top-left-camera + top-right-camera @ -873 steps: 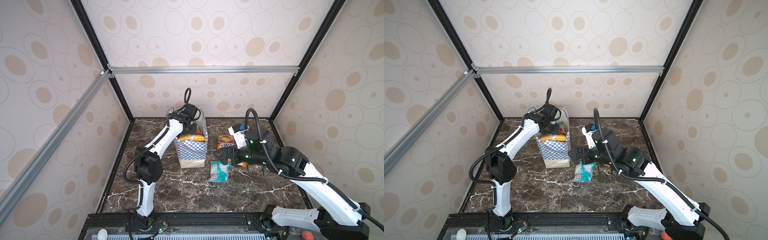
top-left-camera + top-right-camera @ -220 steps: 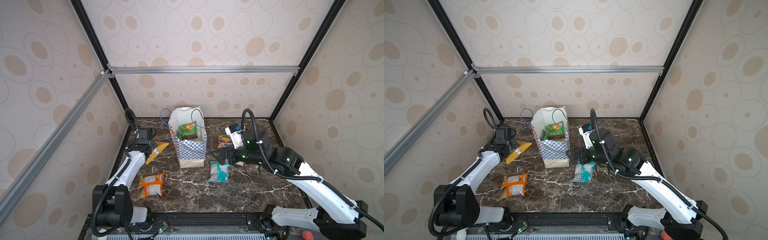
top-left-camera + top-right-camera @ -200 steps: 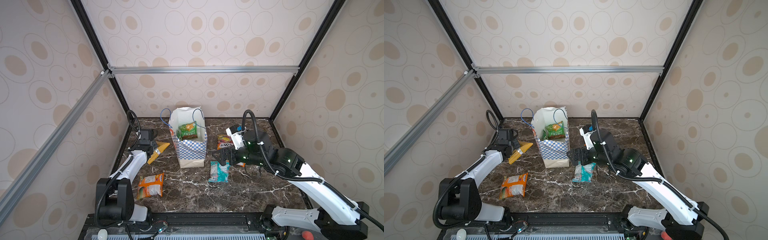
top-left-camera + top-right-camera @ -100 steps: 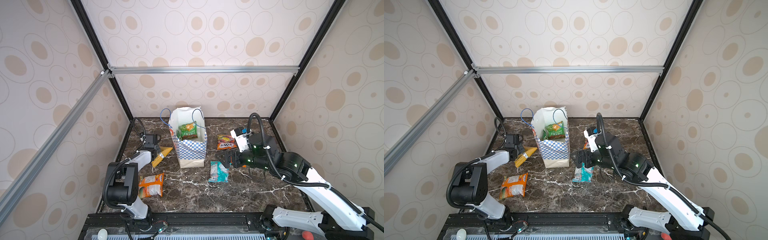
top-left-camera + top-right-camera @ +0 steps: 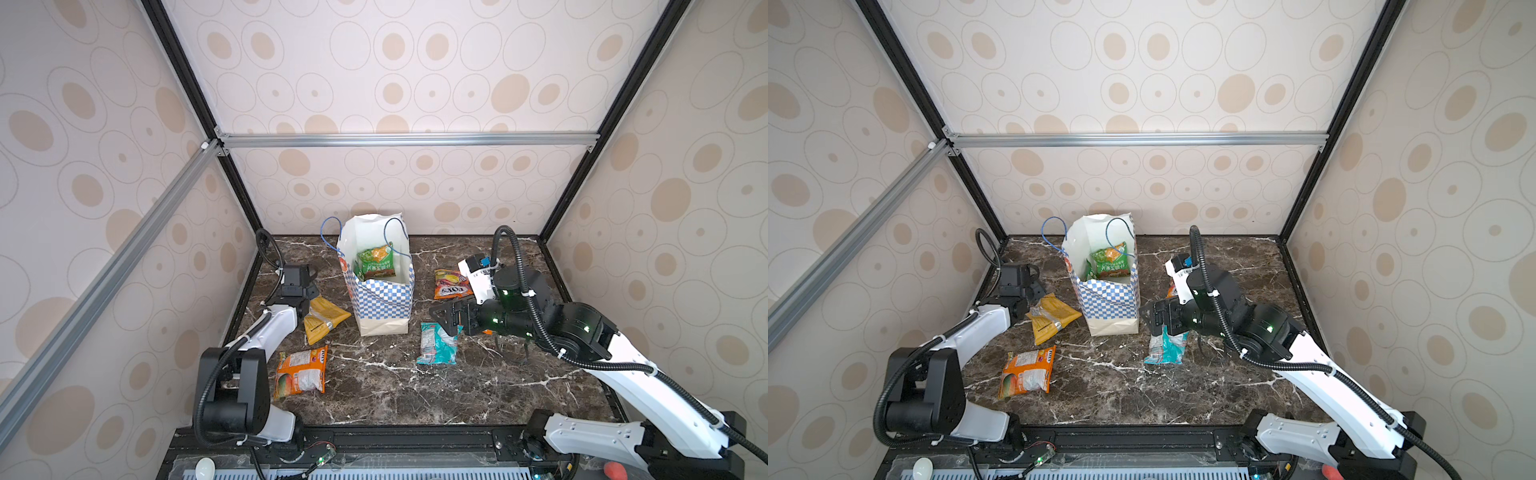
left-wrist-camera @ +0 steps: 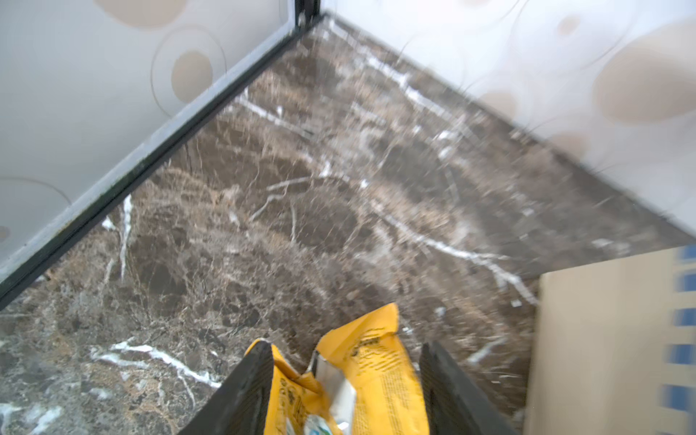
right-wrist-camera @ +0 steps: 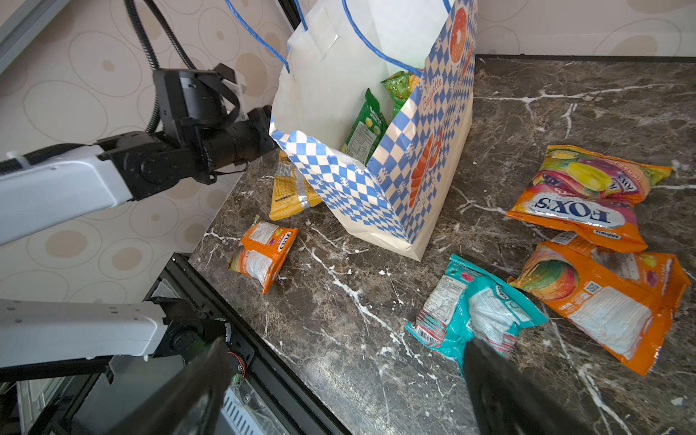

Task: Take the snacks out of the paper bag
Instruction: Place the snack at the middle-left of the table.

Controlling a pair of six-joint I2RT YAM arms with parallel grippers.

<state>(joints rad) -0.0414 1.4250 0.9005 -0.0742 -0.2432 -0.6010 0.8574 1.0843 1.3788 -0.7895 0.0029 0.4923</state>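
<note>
Paper bag [image 5: 382,291] upright, two green snacks [image 7: 365,132] inside — left end effector [image 6: 343,346] parted, right end effector [image 7: 346,343] wide.

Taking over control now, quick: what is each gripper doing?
Left gripper: open, yellow packet between its jaws, on the table.
Right gripper: open, empty, by the teal packet.

Your workspace surroundings
You see a dark marble tabletop [image 5: 374,386], oval-patterned walls [image 5: 395,62], and an aluminium crossbar [image 5: 407,139] along the back.
</note>
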